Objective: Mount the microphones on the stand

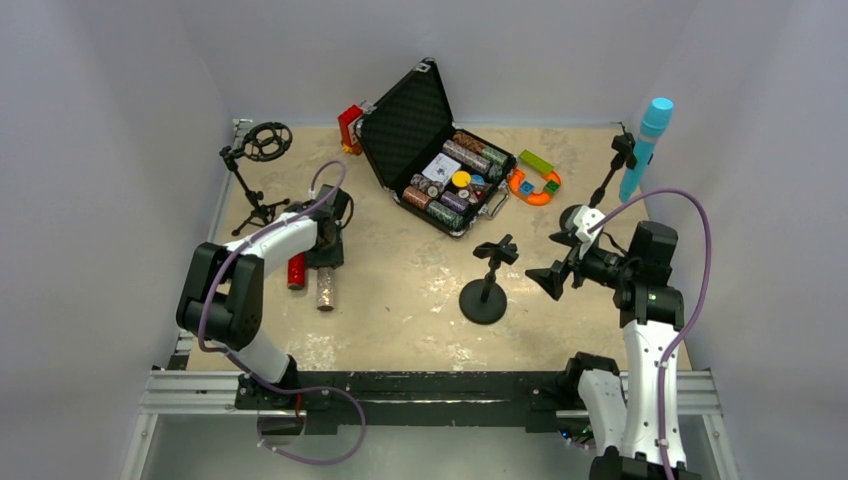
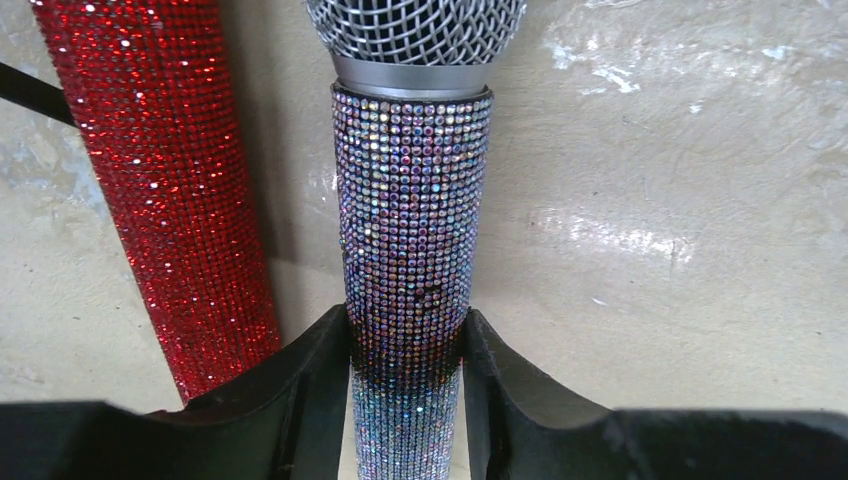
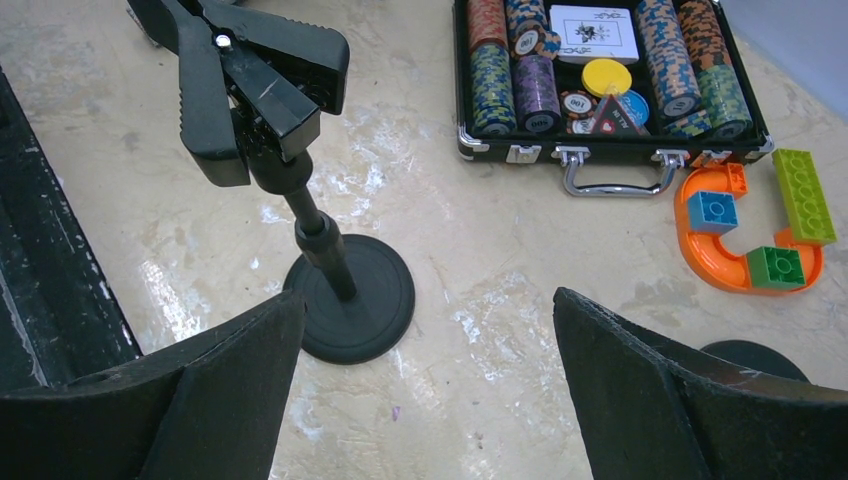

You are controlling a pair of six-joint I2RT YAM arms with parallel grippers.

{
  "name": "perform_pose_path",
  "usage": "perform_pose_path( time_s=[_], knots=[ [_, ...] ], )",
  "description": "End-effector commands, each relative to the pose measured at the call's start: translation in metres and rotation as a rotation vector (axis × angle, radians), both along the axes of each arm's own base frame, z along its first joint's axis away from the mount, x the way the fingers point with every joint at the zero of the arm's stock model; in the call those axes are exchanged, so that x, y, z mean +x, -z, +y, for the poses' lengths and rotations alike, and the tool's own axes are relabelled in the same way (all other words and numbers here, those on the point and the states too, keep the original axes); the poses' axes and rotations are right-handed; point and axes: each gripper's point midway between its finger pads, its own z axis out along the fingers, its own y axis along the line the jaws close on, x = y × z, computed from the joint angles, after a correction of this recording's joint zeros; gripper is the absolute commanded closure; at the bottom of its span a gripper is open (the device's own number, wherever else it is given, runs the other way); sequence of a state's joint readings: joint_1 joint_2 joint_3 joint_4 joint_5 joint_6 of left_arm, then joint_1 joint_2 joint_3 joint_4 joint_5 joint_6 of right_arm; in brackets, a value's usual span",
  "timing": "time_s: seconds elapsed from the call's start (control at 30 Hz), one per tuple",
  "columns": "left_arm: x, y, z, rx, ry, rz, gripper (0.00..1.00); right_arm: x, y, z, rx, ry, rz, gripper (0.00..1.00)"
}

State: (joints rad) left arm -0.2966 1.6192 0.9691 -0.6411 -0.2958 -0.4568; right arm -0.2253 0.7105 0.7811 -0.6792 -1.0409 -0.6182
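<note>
The open black case (image 1: 430,150) lies on the surface (image 1: 400,300). In it we see rows of poker chips (image 3: 530,80), a white card box (image 3: 593,33) and a yellow disc (image 3: 607,77). Just beside the case's handle lies an orange brick toy (image 3: 750,230).

Only the top view shows the blue microphone (image 1: 645,145), upright at the clip of a thin stand (image 1: 610,180) to the right of the case. Only the left wrist view shows the glitter and the grey mesh head from close.

To the left of the case, on its near side, the left pincer (image 2: 405,345) is narrowed around the silver microphone (image 2: 410,200). Both fingers (image 2: 320,380) touch its body, which lies on the surface. The red microphone (image 2: 160,180) lies just beside it, not gripped.

On the near right of the case, the right pincer (image 3: 430,340) is spread wide and holds nothing. The round-base stand (image 3: 345,300) is before it, with nothing in its clip.
</note>
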Motion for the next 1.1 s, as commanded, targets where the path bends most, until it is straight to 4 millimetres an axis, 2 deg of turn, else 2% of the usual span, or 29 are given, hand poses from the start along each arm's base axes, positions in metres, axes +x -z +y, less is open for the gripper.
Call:
perform_pose_path(
  time_s=[0.0,0.1,0.3,0.43,0.77,0.87,0.97,1.07],
  knots=[
    [0.012,-0.012,-0.013,-0.067,-0.005,-0.035,0.62,0.0,-0.007,0.001,0.018,-0.007,-0.025,0.03],
    [0.011,-0.01,-0.025,-0.13,0.024,-0.024,0.63,0.0,-0.007,0.001,0.018,-0.007,-0.025,0.03],
    [0.005,-0.005,-0.041,-0.2,0.044,0.017,0.56,0.0,-0.008,0.001,0.02,-0.005,-0.026,0.03],
    [0.003,-0.004,-0.044,-0.216,0.048,0.029,0.5,0.0,-0.01,0.001,0.023,-0.005,-0.029,0.03],
    [0.0,-0.004,-0.045,-0.222,0.071,0.042,0.46,0.0,-0.013,-0.002,0.028,0.007,-0.037,0.03],
    [-0.001,-0.004,-0.045,-0.222,0.074,0.036,0.56,0.0,-0.014,-0.004,0.031,0.012,-0.041,0.03],
    [-0.003,-0.007,-0.046,-0.239,0.085,0.021,0.75,-0.002,-0.019,-0.004,0.033,0.011,-0.051,0.03],
    [-0.005,-0.02,-0.053,-0.289,0.107,-0.03,0.93,-0.005,-0.029,-0.004,0.024,0.011,-0.069,0.03]
  ],
)
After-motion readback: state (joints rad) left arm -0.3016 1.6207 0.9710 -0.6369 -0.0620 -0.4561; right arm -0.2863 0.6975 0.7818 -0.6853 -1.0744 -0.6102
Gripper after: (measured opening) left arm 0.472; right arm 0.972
